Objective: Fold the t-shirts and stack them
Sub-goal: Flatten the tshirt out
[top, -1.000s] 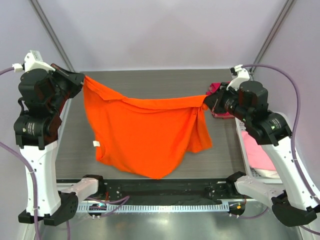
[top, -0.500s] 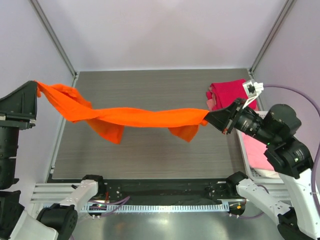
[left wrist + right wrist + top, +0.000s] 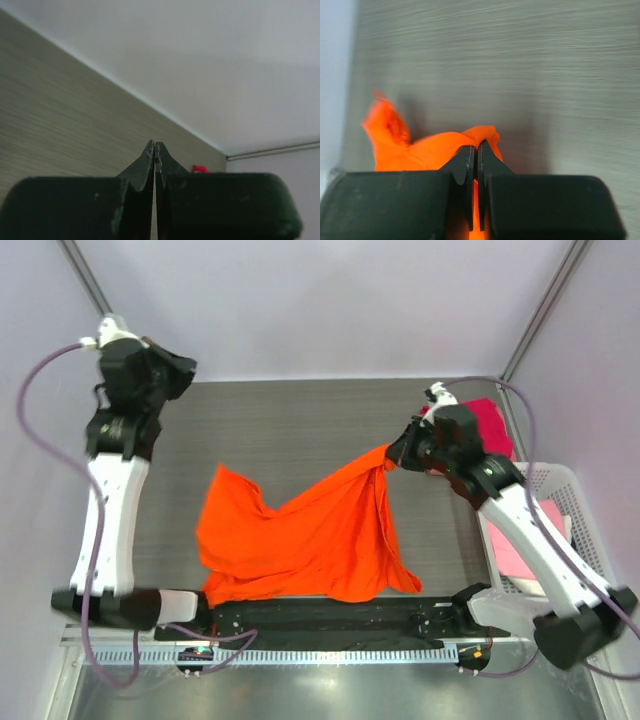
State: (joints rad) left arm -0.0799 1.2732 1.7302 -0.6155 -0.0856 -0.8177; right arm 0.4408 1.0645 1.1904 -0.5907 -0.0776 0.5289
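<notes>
The bright orange t-shirt (image 3: 310,535) lies crumpled on the table's front middle, one corner lifted to the right. My right gripper (image 3: 392,453) is shut on that corner; in the right wrist view orange cloth (image 3: 420,147) bunches around and between the closed fingers of the right gripper (image 3: 477,145). My left gripper (image 3: 183,370) is raised at the far left, shut and holding nothing; the left gripper (image 3: 155,145) shows bare table, grey wall and a small red patch beyond its tips. A magenta-red t-shirt (image 3: 492,422) lies at the back right, partly hidden by the right arm, and shows as a small magenta-red t-shirt patch (image 3: 200,168).
A white lattice basket (image 3: 565,495) stands off the table's right edge with pale pink t-shirts (image 3: 510,552) inside. The black rail with the arm bases (image 3: 320,620) runs along the near edge. Grey walls close the back and sides.
The left gripper has let go of the orange shirt and swung toward the back. The stretched shirt has dropped onto the table. The right gripper still holds its corner.
</notes>
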